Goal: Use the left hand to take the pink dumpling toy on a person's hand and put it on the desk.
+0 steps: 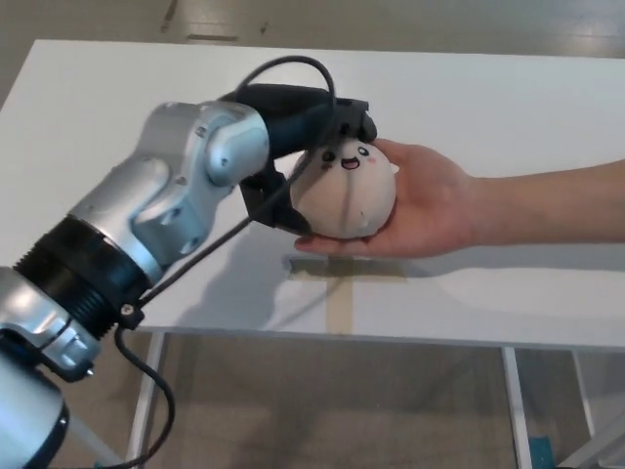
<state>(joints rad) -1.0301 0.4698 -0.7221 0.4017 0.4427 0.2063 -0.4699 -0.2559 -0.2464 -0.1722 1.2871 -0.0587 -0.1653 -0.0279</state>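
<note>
The pink dumpling toy (354, 195), pale and round with a smiling face, rests in a person's upturned palm (430, 207) above the white desk (508, 98). My left hand (298, 137) has come in from the left, and its black fingers (337, 109) curl over the toy's top. The thumb (278, 203) is against the toy's left side. So the hand is still open around the toy while the toy still lies on the palm. The toy's left part is hidden behind my hand. My right hand does not show.
A person's bare forearm (557, 205) reaches in from the right across the desk. A strip of tan tape (339, 293) lies on the desk near its front edge, below the palm. My silver left arm (146, 225) crosses the desk's left front.
</note>
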